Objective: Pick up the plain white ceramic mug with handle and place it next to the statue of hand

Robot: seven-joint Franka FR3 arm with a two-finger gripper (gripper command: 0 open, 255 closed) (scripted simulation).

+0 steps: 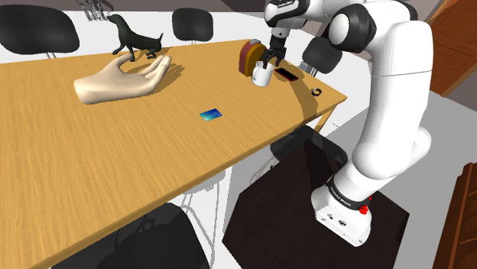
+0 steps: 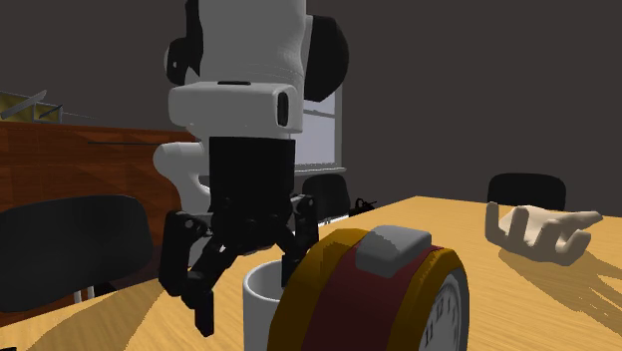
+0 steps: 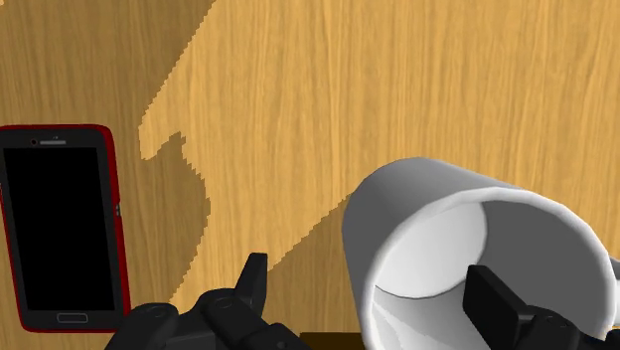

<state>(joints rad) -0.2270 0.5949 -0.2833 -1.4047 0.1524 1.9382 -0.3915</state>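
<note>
I am working on the grasp, with nothing picked up yet. My hand (image 3: 373, 283) is hanging wide open over the mug (image 3: 427, 199), one finger inside its mouth, the other outside the wall, neither pressing it. The mug is standing on the worktop (image 1: 92, 153) just beside the clock (image 1: 248, 57), well apart from the statue (image 1: 122, 80). Next, I judge, closing on the wall and lifting.

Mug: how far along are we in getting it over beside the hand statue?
Done: the gripper is down at the white mug, which stands by the clock and red phone. In hand: the jaws stand apart, straddling its rim, one over the opening, not clasping yet. Left: close, lift, carry it across the wooden table to the hand statue and set it beside it.
</note>
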